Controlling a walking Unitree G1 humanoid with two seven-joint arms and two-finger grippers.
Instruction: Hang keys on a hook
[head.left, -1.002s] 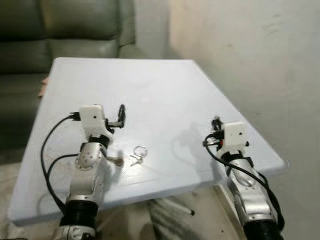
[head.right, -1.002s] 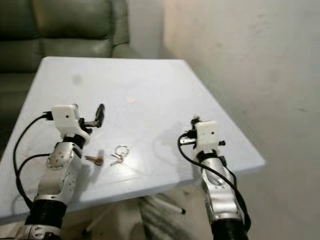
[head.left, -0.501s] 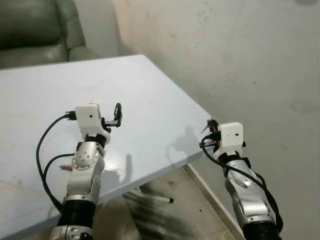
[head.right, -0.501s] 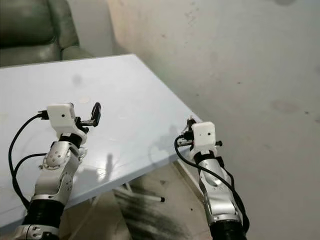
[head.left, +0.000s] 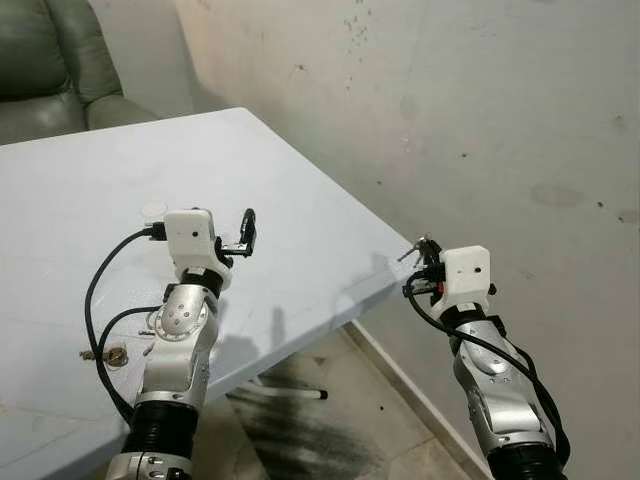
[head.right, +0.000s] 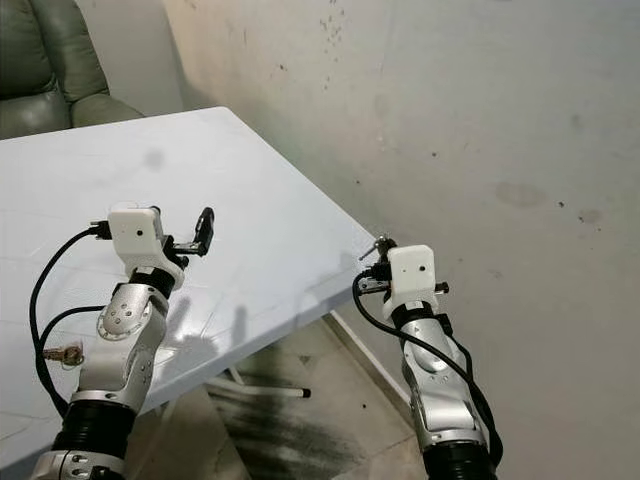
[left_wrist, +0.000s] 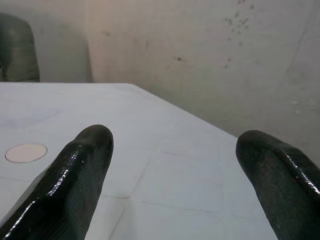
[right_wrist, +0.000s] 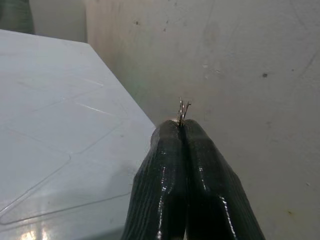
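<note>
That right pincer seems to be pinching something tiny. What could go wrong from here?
1. The right pincer is shut on a thin metal bit that pokes out only at its very tips, by the table corner. It could slip out and drop to the floor.
2. A key lies close beside the left arm; the arm might knock it.

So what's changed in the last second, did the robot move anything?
Mostly the robot turned to its right, so the wall has replaced the sofa in view; nothing on the table visibly shifted. Both arms stay raised as before: left gripper open above the table, right gripper shut on a thin metal piece. One key and a ring of keys still lie on the table.
</note>
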